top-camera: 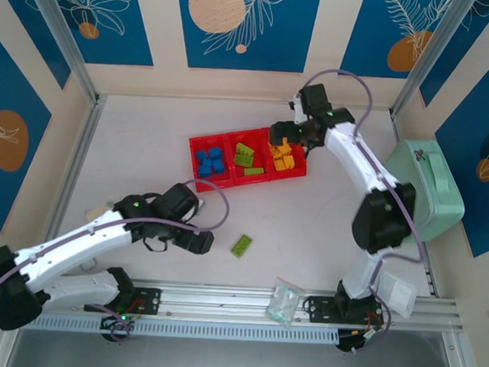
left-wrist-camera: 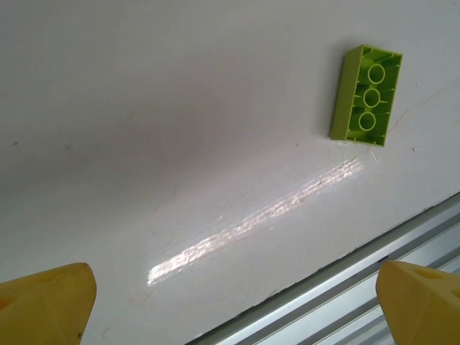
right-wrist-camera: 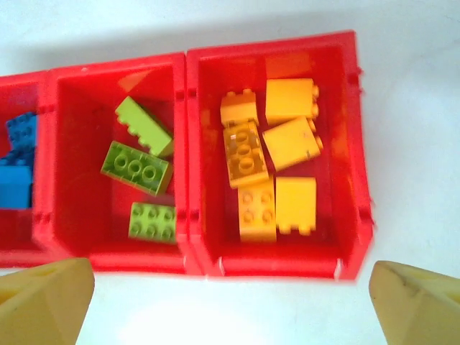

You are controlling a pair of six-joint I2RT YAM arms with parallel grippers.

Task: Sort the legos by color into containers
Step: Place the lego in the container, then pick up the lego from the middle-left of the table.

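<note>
The red tray (top-camera: 228, 185) sits mid-table with three compartments: blue legos (top-camera: 210, 161) on the left, lime green legos (top-camera: 246, 157) in the middle, several orange-yellow legos (top-camera: 282, 157) on the right. My right gripper (top-camera: 286, 138) hovers over the orange compartment, open and empty. In the right wrist view the right gripper (right-wrist-camera: 231, 302) stands past the tray wall (right-wrist-camera: 273, 266), with orange legos (right-wrist-camera: 269, 158) and green legos (right-wrist-camera: 140, 169) lying loose inside. One lime green lego (top-camera: 242, 245) lies upside down on the table (left-wrist-camera: 366, 95). My left gripper (top-camera: 200, 242) is open to its left (left-wrist-camera: 233, 305).
A mint green case (top-camera: 425, 188) stands at the right edge by the right arm. A small clear bag (top-camera: 285, 302) lies on the aluminium rail (top-camera: 244, 305) at the near edge, which also runs close under the left gripper (left-wrist-camera: 402, 259).
</note>
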